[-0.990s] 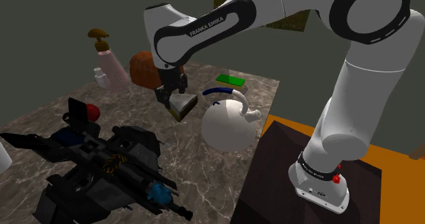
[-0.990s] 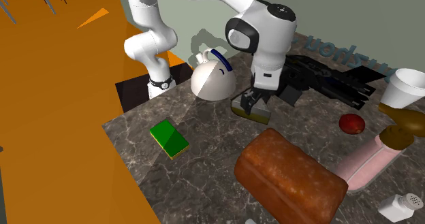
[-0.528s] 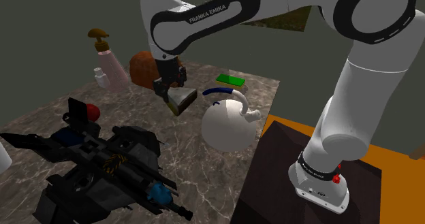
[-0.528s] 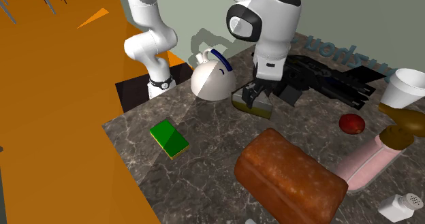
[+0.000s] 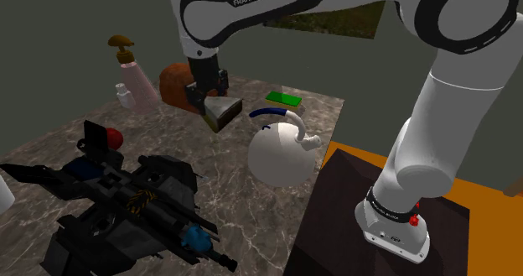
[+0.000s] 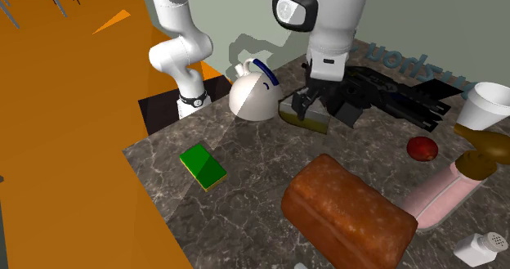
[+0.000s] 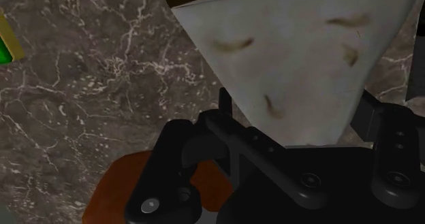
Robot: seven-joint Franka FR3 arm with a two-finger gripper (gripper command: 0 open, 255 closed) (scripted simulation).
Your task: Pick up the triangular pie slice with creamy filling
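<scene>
Claw point(image 5: 209, 105) pinching pie slice point(image 5: 225, 111); slice held above marble counter point(image 5: 59, 144), near white kettle point(image 5: 277, 155).

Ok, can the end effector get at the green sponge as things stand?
Probably not to grasp it: the end effector is shut on the pie slice, held above the marble top. The green sponge itself lies uncovered near the white kettle, so the path looks free.
</scene>
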